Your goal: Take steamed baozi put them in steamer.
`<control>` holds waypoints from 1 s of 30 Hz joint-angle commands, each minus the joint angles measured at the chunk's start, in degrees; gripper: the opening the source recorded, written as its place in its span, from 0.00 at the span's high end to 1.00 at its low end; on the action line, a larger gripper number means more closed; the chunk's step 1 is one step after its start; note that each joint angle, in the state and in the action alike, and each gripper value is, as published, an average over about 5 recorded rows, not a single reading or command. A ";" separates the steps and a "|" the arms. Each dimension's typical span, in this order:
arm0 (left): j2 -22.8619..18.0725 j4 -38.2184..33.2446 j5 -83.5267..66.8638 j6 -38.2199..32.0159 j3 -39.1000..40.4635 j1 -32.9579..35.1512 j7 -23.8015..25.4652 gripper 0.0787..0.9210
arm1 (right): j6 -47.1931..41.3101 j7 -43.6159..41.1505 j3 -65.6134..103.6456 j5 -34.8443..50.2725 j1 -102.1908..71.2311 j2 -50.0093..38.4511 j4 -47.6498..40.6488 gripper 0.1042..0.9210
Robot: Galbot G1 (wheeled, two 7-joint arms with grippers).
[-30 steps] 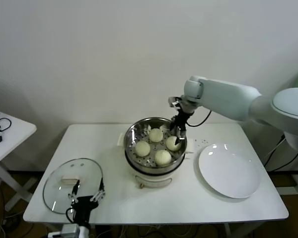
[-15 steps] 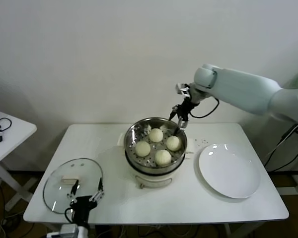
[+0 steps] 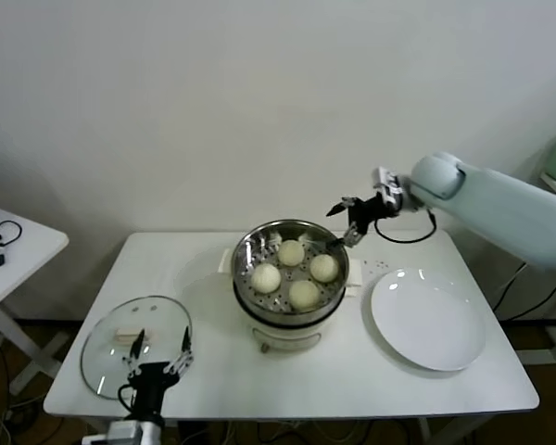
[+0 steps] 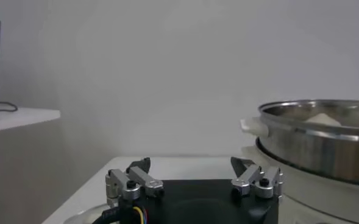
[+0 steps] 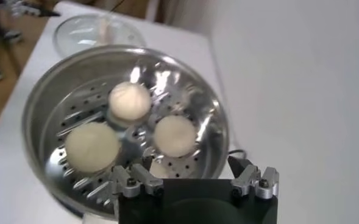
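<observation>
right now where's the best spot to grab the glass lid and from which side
Take the glass lid by the small pale handle at its centre, coming straight down from above. The lid lies flat on the table, so its thin rim gives little to pinch. The open left end effector sits at the lid's near edge, probably closest.

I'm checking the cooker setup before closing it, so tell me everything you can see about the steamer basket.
The steamer is a round, shiny stainless-steel basket with a perforated bottom, sitting upright on a cream-white cooker base near the middle of the white table. It is uncovered and holds four off-white steamed baozi resting on its floor. No gripper touches it: the open right gripper hangs above its far right rim.
</observation>
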 commanded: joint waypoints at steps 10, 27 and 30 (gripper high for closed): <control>-0.43 -0.82 6.47 -2.44 1.06 0.92 0.34 0.12 | 14.24 31.05 86.33 -14.57 -80.78 -5.77 25.30 0.12; 0.04 -0.07 6.86 -0.09 -0.27 0.46 1.61 0.12 | 25.81 30.27 108.72 -15.45 -114.05 23.89 32.38 0.12; 0.34 -0.17 6.54 0.24 -0.67 0.55 2.36 0.12 | 26.57 30.00 108.60 -15.04 -115.37 25.42 32.74 0.12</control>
